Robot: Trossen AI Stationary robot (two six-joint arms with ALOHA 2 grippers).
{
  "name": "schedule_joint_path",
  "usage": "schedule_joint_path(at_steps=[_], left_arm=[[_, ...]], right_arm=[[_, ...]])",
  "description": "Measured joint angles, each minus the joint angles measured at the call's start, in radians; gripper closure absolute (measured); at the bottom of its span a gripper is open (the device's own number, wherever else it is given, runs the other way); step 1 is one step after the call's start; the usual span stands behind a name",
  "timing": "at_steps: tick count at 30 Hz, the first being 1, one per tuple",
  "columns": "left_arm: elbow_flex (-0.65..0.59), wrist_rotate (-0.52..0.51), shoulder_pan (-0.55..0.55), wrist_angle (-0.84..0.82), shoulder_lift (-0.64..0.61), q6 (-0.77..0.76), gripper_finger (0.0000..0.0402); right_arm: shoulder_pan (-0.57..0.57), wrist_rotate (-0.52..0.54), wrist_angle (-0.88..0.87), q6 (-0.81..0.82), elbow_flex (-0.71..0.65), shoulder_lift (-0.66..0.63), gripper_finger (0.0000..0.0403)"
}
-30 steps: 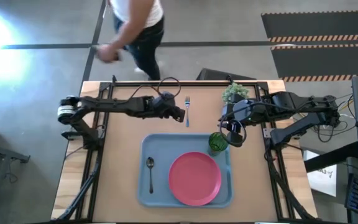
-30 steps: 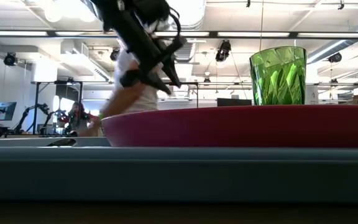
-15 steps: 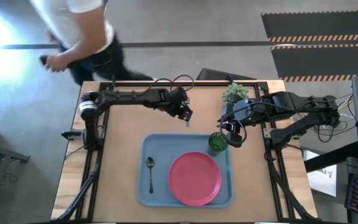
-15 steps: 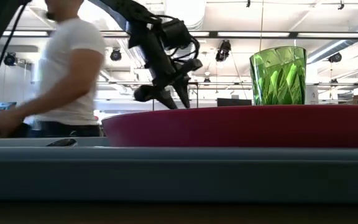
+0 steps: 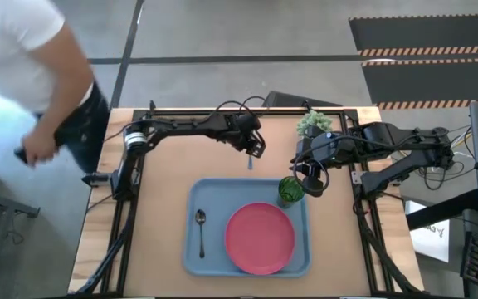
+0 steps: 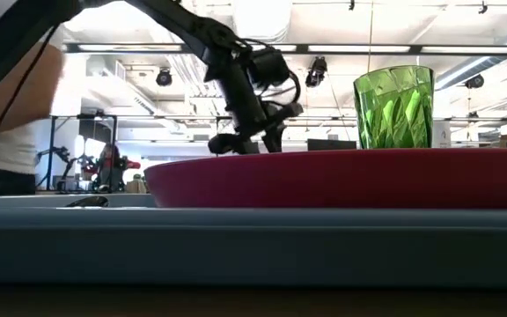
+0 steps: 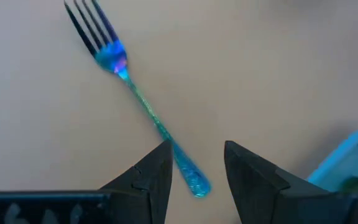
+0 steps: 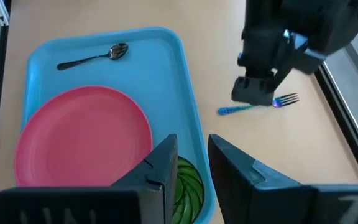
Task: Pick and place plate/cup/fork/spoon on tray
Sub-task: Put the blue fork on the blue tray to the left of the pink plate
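Left gripper [image 7: 196, 163] above fork [image 7: 137, 96] handle (fingers apart), right gripper [image 8: 192, 163] apart over cup [image 8: 188, 185]

Tray [image 5: 191, 199]: light blue. Plate [image 5: 260, 237]: plain pink-red. Cup [image 5: 289, 189]: translucent green, faceted pattern. Spoon [image 5: 201, 232]: silver. Fork [image 7: 135, 93]: silver, showing a blue-green sheen. Table [image 5: 156, 208]: plain tan. Both arms: dark.
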Motion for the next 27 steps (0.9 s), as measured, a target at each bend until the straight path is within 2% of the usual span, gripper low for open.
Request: schedule_joint_path(at_steps=[16,23,27], left_arm=[[-0.004,-0.051,0.017,0.003,0.035,-0.022,0.0275],[-0.005,-0.055,0.017,0.02,0.035,-0.031,0.0303],[-0.006,-0.031,0.017,0.097,0.035,-0.031,0.0311]], right_arm=[[0.0,0.0,0.0,-0.014,0.0,0.0,0.0323],[0.0,0.0,0.001,-0.014,0.0,0.0,0.0323],[0.0,0.0,0.001,-0.014,0.0,0.0,0.0323]])
